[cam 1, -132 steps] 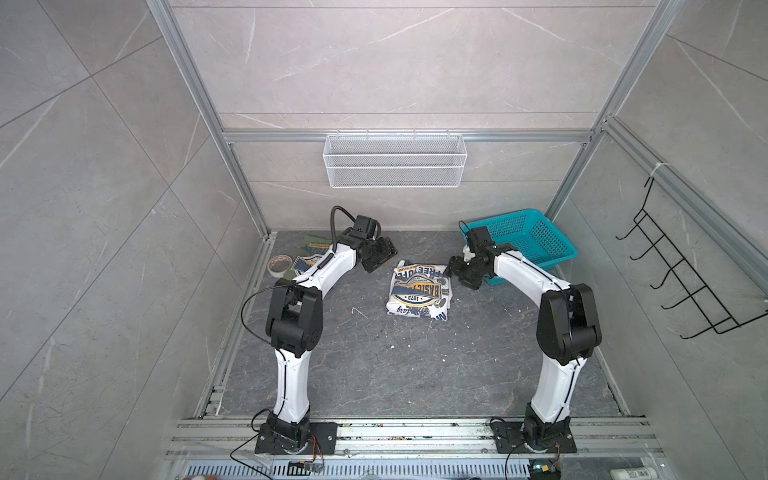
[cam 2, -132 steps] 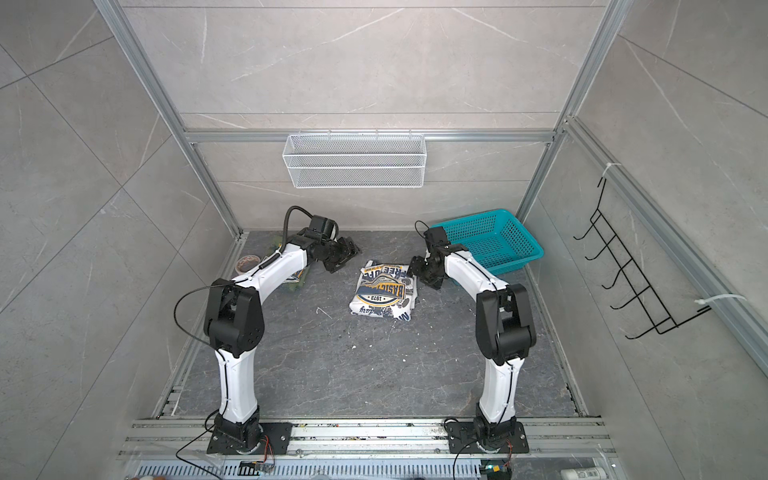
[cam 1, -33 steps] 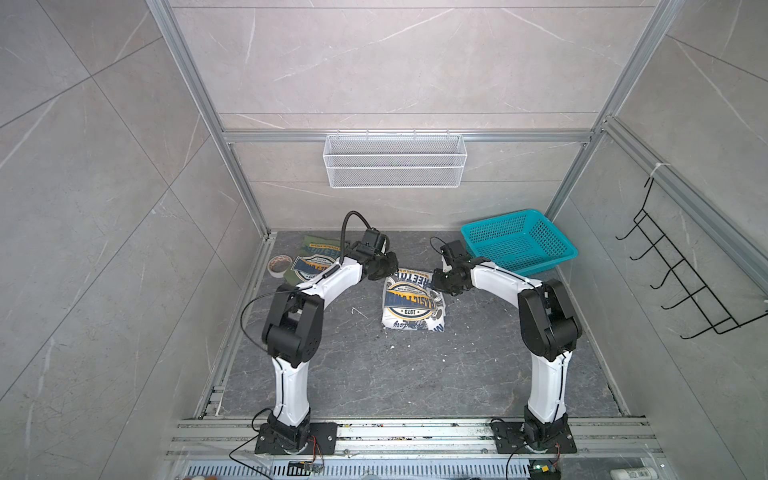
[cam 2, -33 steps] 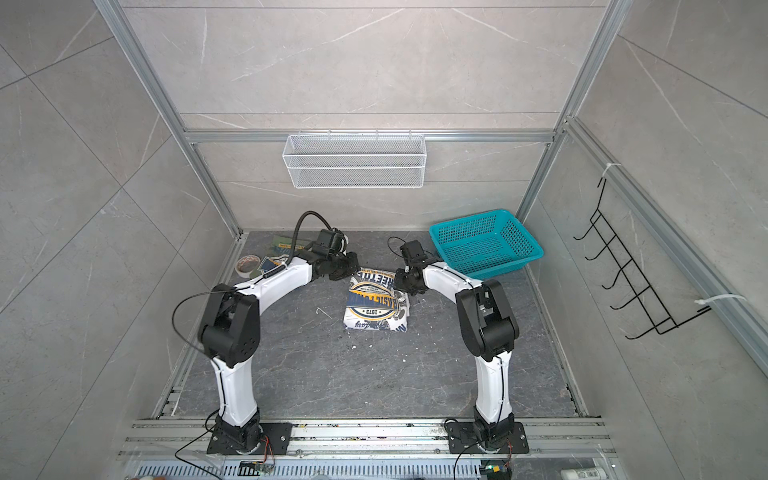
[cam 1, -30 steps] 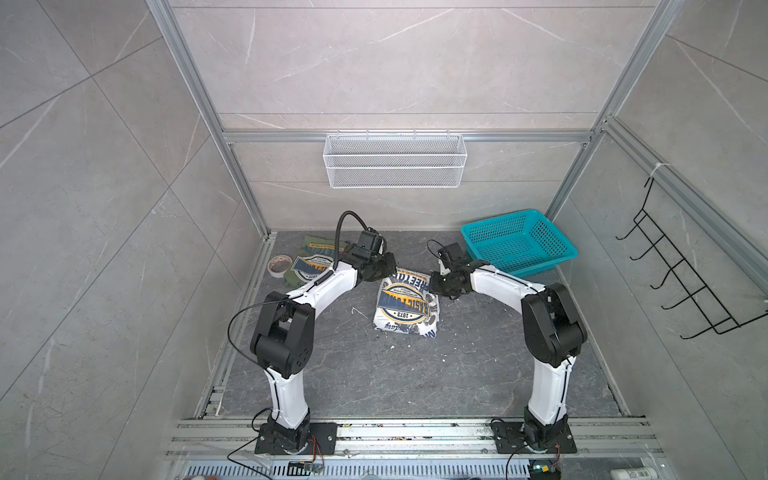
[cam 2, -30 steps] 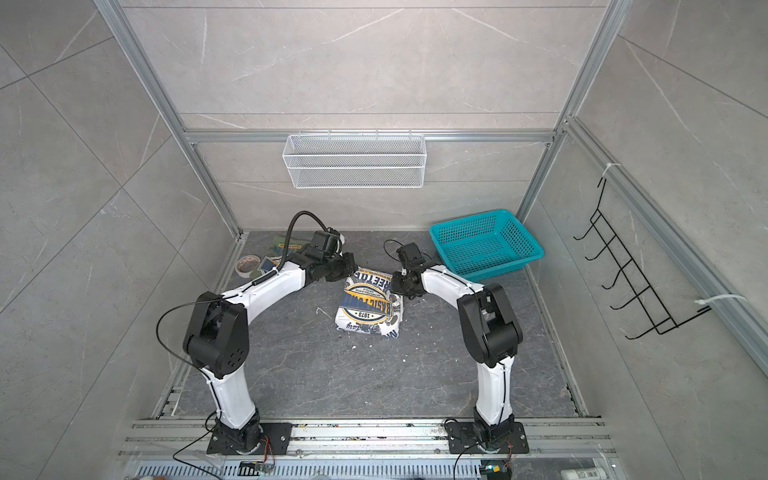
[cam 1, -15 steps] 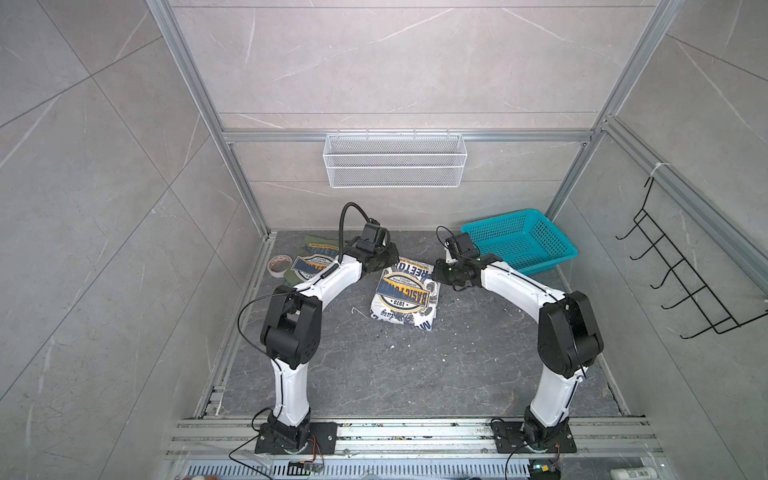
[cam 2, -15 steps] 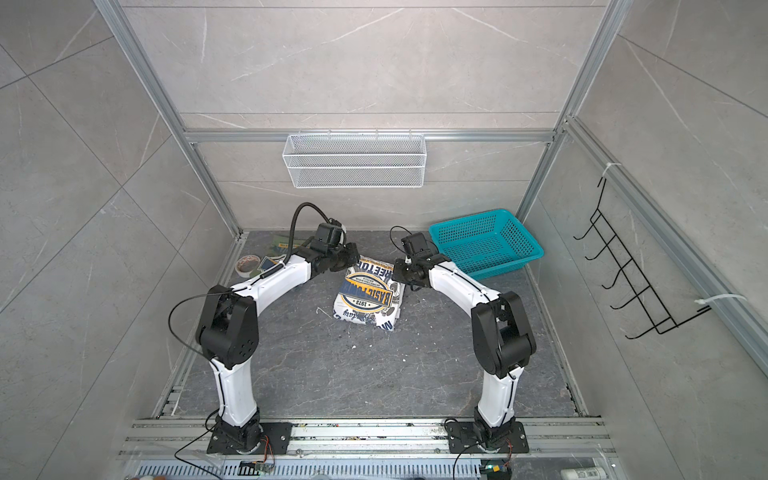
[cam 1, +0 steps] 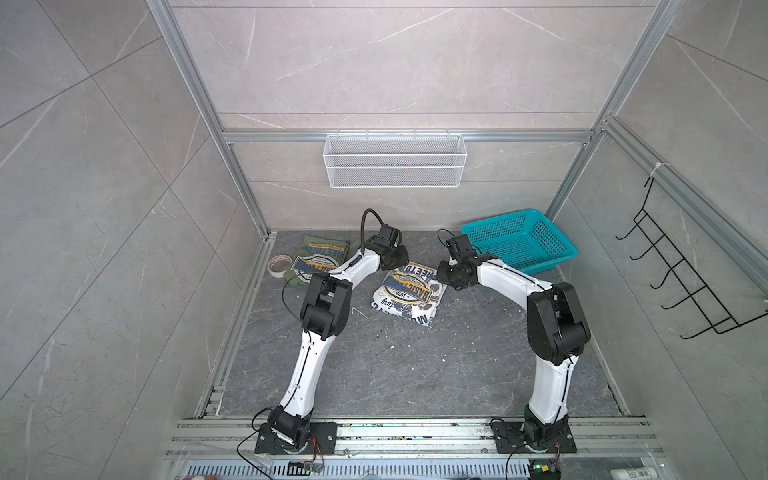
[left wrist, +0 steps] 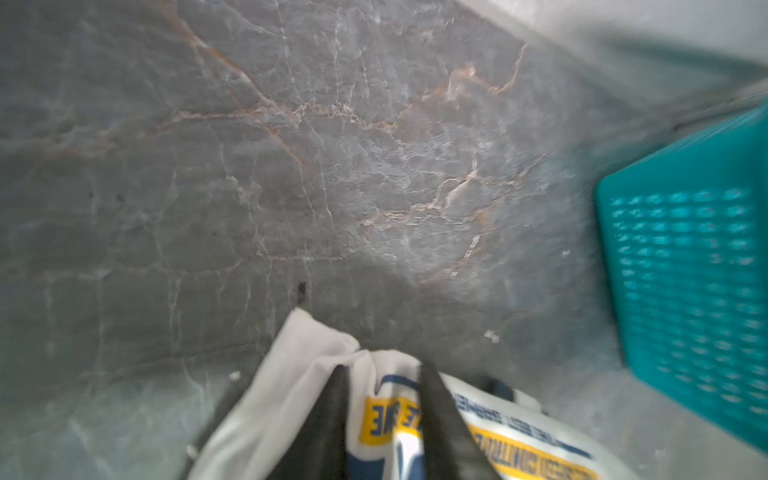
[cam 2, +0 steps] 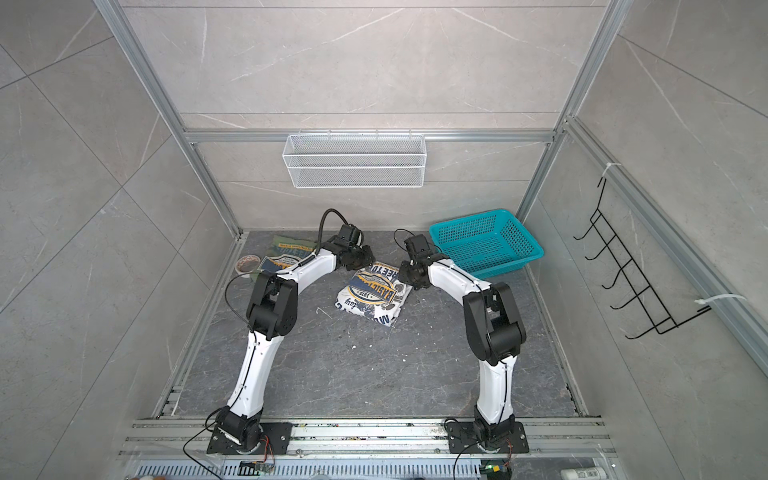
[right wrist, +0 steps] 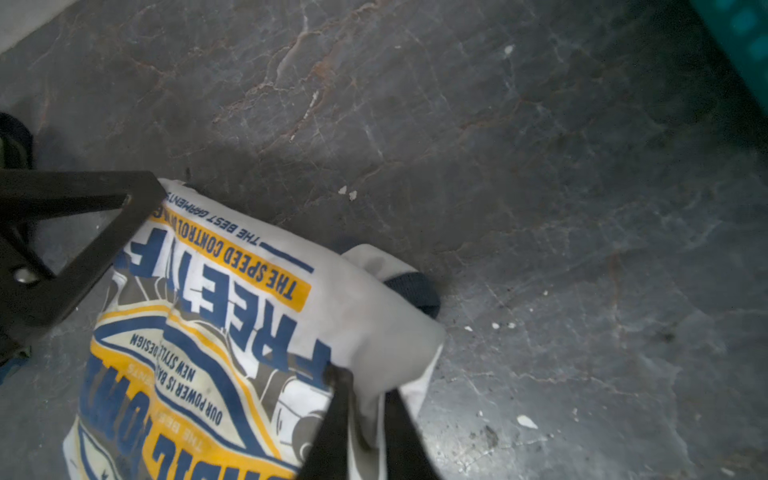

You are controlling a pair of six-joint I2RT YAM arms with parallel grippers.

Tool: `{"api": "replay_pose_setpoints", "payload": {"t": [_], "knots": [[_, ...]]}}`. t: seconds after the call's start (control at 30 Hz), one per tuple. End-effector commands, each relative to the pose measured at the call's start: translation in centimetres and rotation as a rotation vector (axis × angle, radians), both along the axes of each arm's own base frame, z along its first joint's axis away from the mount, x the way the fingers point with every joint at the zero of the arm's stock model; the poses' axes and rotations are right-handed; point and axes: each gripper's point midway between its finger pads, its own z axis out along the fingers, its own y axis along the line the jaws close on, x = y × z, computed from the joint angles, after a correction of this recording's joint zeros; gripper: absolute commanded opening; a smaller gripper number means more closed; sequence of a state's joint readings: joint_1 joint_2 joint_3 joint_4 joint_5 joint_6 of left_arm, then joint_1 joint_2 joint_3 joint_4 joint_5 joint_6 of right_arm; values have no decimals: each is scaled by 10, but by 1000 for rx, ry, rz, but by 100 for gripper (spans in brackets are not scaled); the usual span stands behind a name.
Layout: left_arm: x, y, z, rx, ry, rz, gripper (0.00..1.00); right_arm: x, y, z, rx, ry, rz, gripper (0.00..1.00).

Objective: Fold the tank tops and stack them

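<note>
Both grippers had closed in on the far corners of the white tank top [cam 1: 409, 297] since the earlier frame; the item had shifted slightly leftward.

Item lay folded, graphic up, mid-floor, well apart from the olive tank top [cam 1: 322, 249] at far left. Left gripper [left wrist: 381, 368]: jaws parted astride a raised fold. Right gripper [right wrist: 361, 382]: jaws close about bunched cloth; whether it pinched could not be told. Handling, as judged: light, limp, prone to unfolding; best taken at both far corners together, through all layers.

two tank tops [cam 1: 409, 297], one teal basket [cam 1: 515, 243]
</note>
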State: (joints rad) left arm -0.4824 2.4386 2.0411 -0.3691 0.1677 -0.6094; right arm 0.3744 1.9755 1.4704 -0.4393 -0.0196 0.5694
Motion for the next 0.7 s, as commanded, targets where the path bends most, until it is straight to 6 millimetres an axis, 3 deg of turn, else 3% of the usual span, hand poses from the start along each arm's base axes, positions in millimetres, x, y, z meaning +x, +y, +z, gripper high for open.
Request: {"api": "replay_pose_setpoints", "payload": {"t": [0.0,0.13,0.27,0.37,0.5,0.67], "knots": [[-2,10,30,27,-7,-7,61,-10,-9,-1,-32,32,-18,49],[-17,37,62,75,-35,21,82,-28,-12,1,8,42,-44,66],[-40,59,71,1,-15,3,90,-46,11,-5,190,63,-23,72],[-61,59,61,-29,26,-62,92,-57,25,-12,281,66,-13,74],[-82,51,35,-71,108,-125,93,-64,28,-29,339,93,-55,76],[-87,52,5,-59,163,-123,94,-64,34,-46,385,114,-77,76]]}}
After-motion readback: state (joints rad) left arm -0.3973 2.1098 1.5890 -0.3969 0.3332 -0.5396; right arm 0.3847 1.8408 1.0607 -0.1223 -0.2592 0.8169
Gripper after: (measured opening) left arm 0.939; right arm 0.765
